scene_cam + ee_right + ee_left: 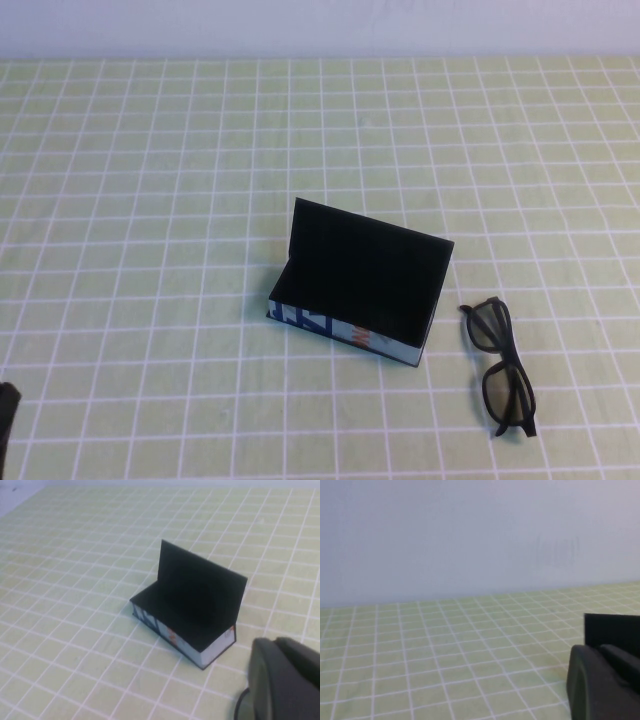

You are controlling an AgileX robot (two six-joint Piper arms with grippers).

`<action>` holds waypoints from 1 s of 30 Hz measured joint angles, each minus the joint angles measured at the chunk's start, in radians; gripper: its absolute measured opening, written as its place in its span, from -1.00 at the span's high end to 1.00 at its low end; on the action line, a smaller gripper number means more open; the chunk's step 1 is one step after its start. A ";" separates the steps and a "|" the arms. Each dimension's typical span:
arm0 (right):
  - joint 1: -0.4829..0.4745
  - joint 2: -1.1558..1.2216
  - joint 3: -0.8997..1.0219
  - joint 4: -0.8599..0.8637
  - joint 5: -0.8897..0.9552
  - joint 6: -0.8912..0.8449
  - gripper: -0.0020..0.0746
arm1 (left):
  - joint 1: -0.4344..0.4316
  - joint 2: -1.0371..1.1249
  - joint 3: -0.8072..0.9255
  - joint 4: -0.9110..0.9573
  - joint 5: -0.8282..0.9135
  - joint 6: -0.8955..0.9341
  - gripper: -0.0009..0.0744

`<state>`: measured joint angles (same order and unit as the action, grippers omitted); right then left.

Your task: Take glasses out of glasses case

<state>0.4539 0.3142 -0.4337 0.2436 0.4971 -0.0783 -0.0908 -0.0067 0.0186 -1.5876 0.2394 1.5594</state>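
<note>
The glasses case [362,288] stood open mid-table [150,200], lid upright; the glasses [503,366] lay just right of it. Only the high view showed them whole. The left claw [6,410] sat cut off at the near-left edge, the right claw [285,680] near the case, both grips untellable.

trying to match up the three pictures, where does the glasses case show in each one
High view: the glasses case stands open at centre, lid up, glasses to its right.
Left wrist view: a black slab at the right edge, probably its lid.
Right wrist view: open at centre.
Shared landmark: the green checked tablecloth.
</note>
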 joint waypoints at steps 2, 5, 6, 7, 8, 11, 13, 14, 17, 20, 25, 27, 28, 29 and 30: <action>0.000 0.000 0.011 0.002 -0.028 -0.002 0.99 | 0.000 -0.001 0.006 -0.024 -0.054 0.000 0.99; 0.000 0.000 0.012 0.006 -0.045 -0.004 0.99 | 0.000 -0.001 0.006 -0.041 -0.109 0.000 0.99; 0.000 0.000 0.012 0.006 -0.047 -0.004 0.99 | 0.000 -0.001 0.006 -0.044 -0.118 0.000 0.99; 0.000 0.000 0.012 0.006 -0.049 -0.004 0.99 | 0.000 -0.001 0.006 -0.045 -0.123 0.000 0.99; 0.000 0.000 0.012 0.006 -0.049 -0.004 0.99 | 0.000 -0.001 0.006 -0.048 -0.127 0.000 0.99; 0.000 0.000 0.013 0.006 -0.049 -0.004 0.99 | 0.000 -0.003 0.006 -0.050 -0.129 0.000 0.99; 0.000 0.000 0.013 0.008 -0.049 -0.004 0.99 | 0.000 -0.003 0.006 -0.051 -0.129 0.000 0.99; 0.000 0.000 0.013 0.008 -0.049 -0.004 0.99 | 0.000 -0.005 0.006 -0.051 -0.129 0.000 0.99; 0.000 0.000 0.013 0.008 -0.049 -0.004 0.99 | 0.000 -0.005 0.006 -0.051 -0.129 0.000 0.99; 0.000 0.000 0.013 0.010 -0.049 -0.004 0.99 | 0.000 -0.005 0.006 -0.051 -0.130 0.000 0.99; 0.000 0.000 0.013 -0.027 -0.052 -0.004 0.99 | 0.000 -0.005 0.006 -0.051 -0.131 0.000 0.99; -0.007 -0.002 0.025 -0.080 -0.075 -0.004 0.99 | 0.000 -0.005 0.006 -0.051 -0.131 0.000 0.99; -0.022 -0.004 0.039 -0.093 -0.104 -0.004 0.99 | 0.000 -0.005 0.006 -0.051 -0.131 0.000 0.99; -0.049 -0.011 0.058 -0.098 -0.140 -0.004 0.99 | 0.000 -0.005 0.006 -0.051 -0.131 0.000 0.99; -0.079 -0.016 0.075 -0.099 -0.184 -0.004 0.99 | 0.000 -0.005 0.006 -0.051 -0.131 0.000 0.99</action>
<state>0.3753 0.2981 -0.3585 0.1443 0.3132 -0.0819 -0.0908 -0.0116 0.0250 -1.6384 0.1080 1.5594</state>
